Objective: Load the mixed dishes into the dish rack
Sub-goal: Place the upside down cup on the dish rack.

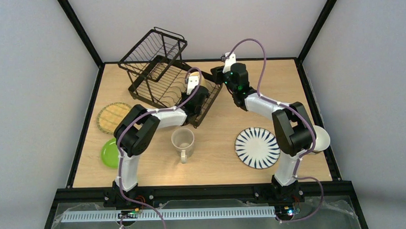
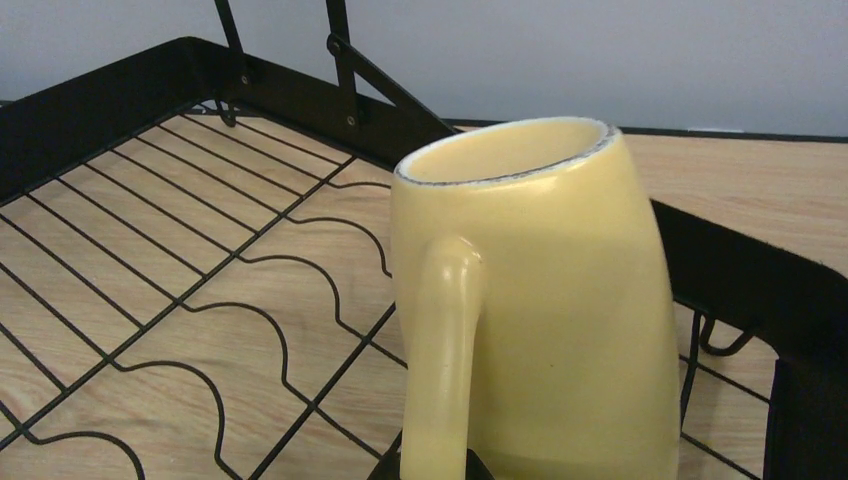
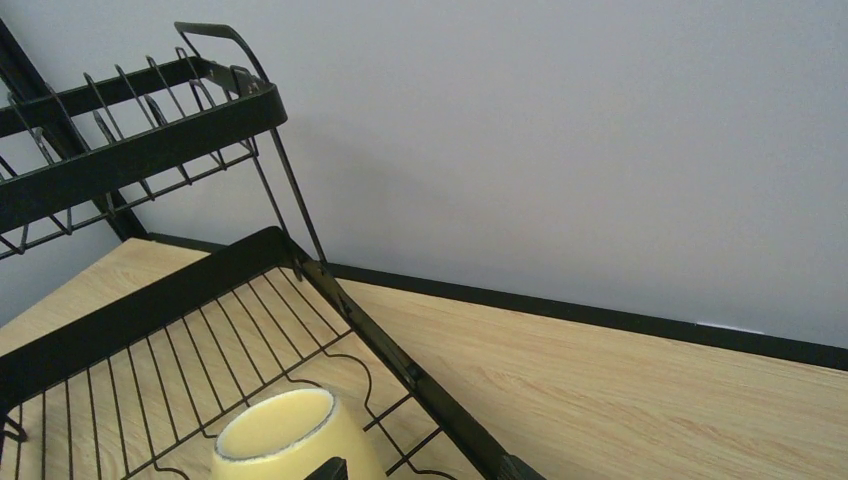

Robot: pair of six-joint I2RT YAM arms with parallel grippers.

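Observation:
The yellow mug (image 2: pixel 540 300) stands tilted on the wire floor of the black dish rack (image 1: pixel 156 70), near its right end, flat ringed end up. My left gripper (image 2: pixel 437 472) is shut on the mug's handle (image 2: pixel 445 340), a dark fingertip on each side of it. My right gripper (image 3: pixel 422 472) hangs open just right of the mug (image 3: pixel 290 435), higher than the rack's side rail (image 3: pixel 400 360). On the table lie the beige mug (image 1: pixel 182 142), the striped plate (image 1: pixel 257 147), the yellow woven plate (image 1: pixel 113 116) and the lime-green plate (image 1: pixel 109 153).
A white bowl (image 1: pixel 322 139) sits at the table's right edge, partly behind the right arm. The rack's raised basket (image 1: pixel 160 47) stands at its far left end. Curved dividers (image 2: pixel 240 330) cross the rack floor left of the mug. Grey walls close in the table.

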